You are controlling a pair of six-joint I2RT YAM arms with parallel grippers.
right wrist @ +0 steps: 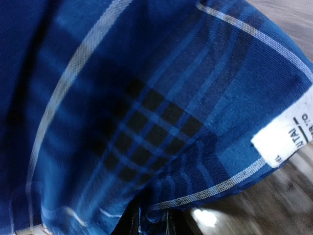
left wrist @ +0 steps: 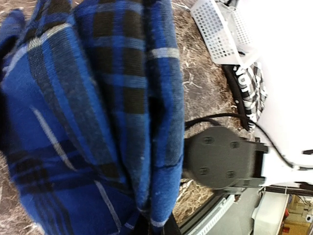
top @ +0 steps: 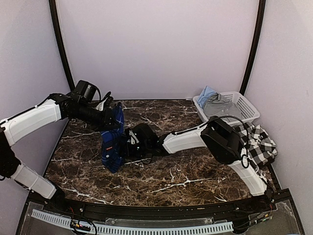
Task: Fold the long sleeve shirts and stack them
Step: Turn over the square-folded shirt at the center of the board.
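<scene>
- While the left gripper is clamped shut on a bunched upper fold of the royal blue plaid button-up cloth shirt, the garment hangs off it above the left middle of the dark brown marble-patterned table, its lower end near or on the surface
- Whether the right gripper has closed on anything cannot be told: it is pressed against the shirt's lower side, and its wrist view shows only cloth running down toward the dark fingers
- Risk, as I judge it: the left grip pinches only a thin fold, so a sideways pull by the right arm could drag the cloth out and drop the shirt in a heap
- Risk: the right jaws may catch several layers or a sleeve instead of one hem, and the spread would then come out twisted, not flat
- Risk: the two wrists are close together, so a hasty lift could knock them
- Risk: the black-and-white large-check cloth shirt lies crumpled at the table's right edge beside the right arm's elbow, and a wide swing could nudge it off
- Look of the blue shirt: soft woven cloth, black bars and thin white lines, deeply creased in long vertical folds, with a small white sewn label near one hem
- White plastic lattice basket at the far right holds grey and pale blue cloth
</scene>
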